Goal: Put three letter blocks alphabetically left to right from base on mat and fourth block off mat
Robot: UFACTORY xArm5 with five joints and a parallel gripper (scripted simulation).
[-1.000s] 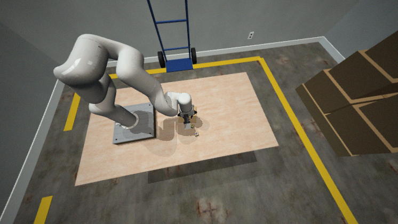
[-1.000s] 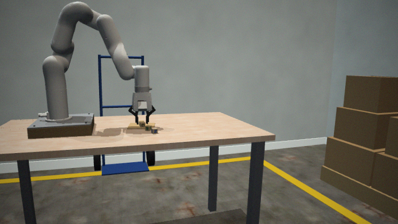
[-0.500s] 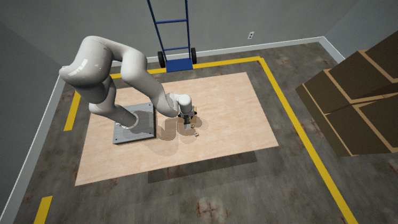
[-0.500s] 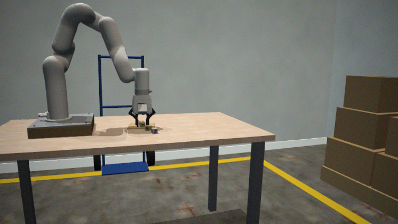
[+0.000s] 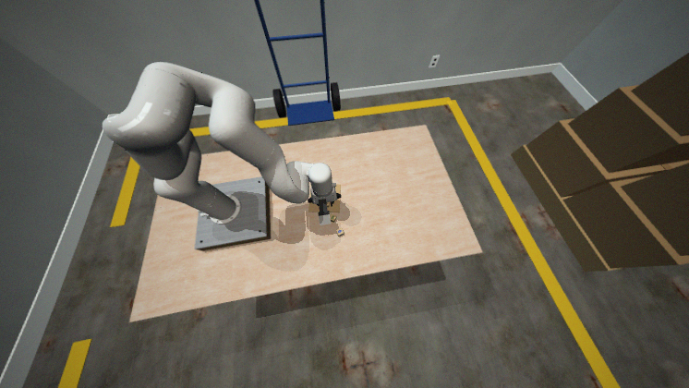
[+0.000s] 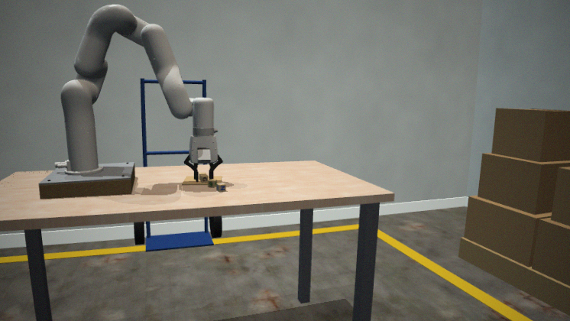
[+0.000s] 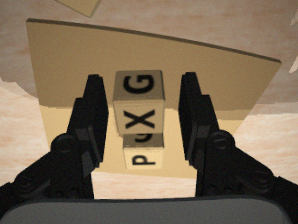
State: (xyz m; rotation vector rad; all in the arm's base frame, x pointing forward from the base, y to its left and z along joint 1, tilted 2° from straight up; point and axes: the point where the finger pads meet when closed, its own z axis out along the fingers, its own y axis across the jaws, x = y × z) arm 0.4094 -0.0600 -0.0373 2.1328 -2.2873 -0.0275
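Standing upright over the mat, the gripper points straight down, its fingers parted about halfway and grasping nothing. The X block is between them, over the mat, with a visible gap on each side in the wrist view; its two visible faces read X and G, the G upright. That gap is what the coming move turns on: closing squarely on this block probably needs little sideways shift. The P block shows partly hidden by it, toward the wrist camera; whether it sits lower or merely beside, I cannot tell. Off the mat's front right corner, on the table, lies the blue-lettered block. The green-lettered block is between that one and the mat, close to the mat's edge. No finished row shows, so placing and turning seem left to do; a closing finger could nudge the P block.

The hand has moved lower, toward the mat.
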